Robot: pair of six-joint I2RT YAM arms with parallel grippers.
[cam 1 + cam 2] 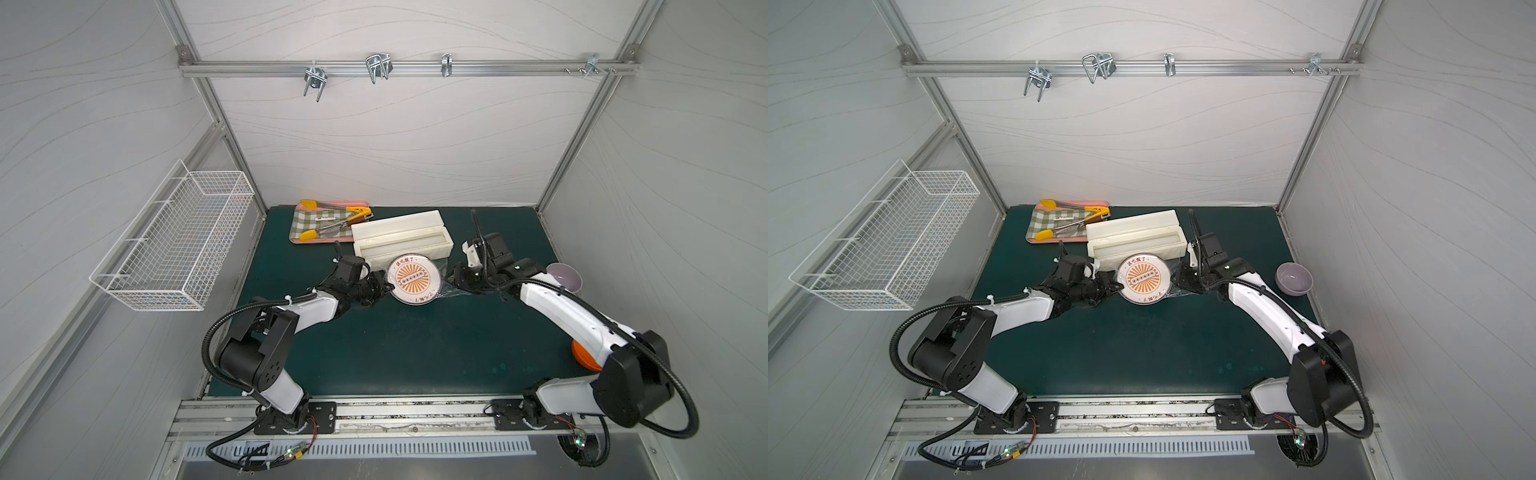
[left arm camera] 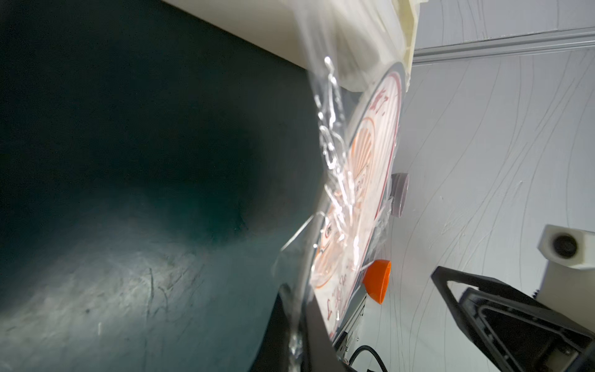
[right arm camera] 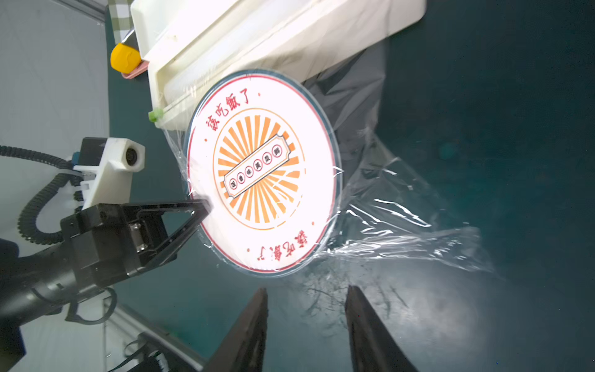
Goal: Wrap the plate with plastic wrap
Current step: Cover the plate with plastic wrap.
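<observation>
The left pincer (image 3: 206, 206) clamps the plate (image 3: 260, 174) rim at 9 o'clock; the right pincer (image 3: 306, 322), at 3, gapes empty. Plate reads 该吃饭了.

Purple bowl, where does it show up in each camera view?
Top view: purple bowl at the mat's right edge, partly behind the right arm.
Top view: same spot, fully visible.
Left wrist: side-on, just beyond the plate's rim.
Right wrist: not in it.
Shared landmark: the plate, in all four.
</observation>
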